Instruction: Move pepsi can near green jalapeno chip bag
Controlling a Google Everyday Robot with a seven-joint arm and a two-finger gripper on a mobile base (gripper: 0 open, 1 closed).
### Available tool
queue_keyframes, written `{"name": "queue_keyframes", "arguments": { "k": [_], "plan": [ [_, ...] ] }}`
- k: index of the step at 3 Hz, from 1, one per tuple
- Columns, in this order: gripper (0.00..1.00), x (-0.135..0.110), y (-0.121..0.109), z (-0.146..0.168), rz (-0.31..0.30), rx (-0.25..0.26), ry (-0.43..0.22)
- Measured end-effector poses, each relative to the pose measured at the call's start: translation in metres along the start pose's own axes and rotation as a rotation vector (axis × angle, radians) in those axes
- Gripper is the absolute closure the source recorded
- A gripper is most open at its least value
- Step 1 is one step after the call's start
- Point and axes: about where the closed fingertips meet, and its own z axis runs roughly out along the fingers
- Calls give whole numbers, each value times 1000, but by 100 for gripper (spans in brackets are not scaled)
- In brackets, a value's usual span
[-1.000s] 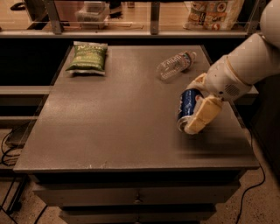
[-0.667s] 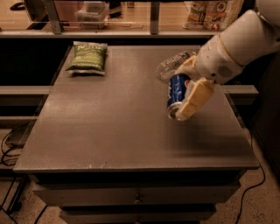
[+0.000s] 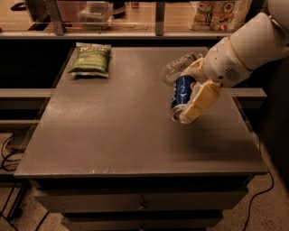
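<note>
Nearest the camera: drawer front (image 3: pixel 140 204) under the table (image 3: pixel 113 144) edge, well below and left of the tool. Cables (image 3: pixel 6 155) on the floor at far left.

Mid-table, right side: gripper (image 3: pixel 186 103) hangs over the grey top, reaching in from the right on a white arm (image 3: pixel 253 45). Its jaws are clamped on the pepsi can (image 3: pixel 181 91). The cream near finger (image 3: pixel 202 100) lies along the can's right flank; the other finger is mostly hidden behind the can. The can is tilted, its silver end pointing down and toward the camera and its blue body running up into the tool. It appears raised off the surface, with a soft shadow on the table below and to the right.

Just behind the gripper: clear water bottle (image 3: pixel 177 68) lying on its side, close to the can's upper end; contact cannot be determined.

Far back and well to the left of the gripper: green jalapeno chip bag (image 3: pixel 90 59), flat on the table's rear left corner, well apart from the can.

Beyond the table: a shelf (image 3: pixel 135 34) carrying printed bags (image 3: pixel 221 12) above the tool and a clear container (image 3: pixel 95 11) up to the left.
</note>
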Motion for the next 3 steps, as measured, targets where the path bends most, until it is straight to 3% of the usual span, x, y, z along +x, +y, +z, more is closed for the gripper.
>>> {"name": "queue_keyframes", "arguments": {
  "k": [1, 3],
  "plan": [
    [100, -26, -13, 34, 65, 8, -160],
    [100, -70, -66, 79, 111, 65, -320]
  ]
}}
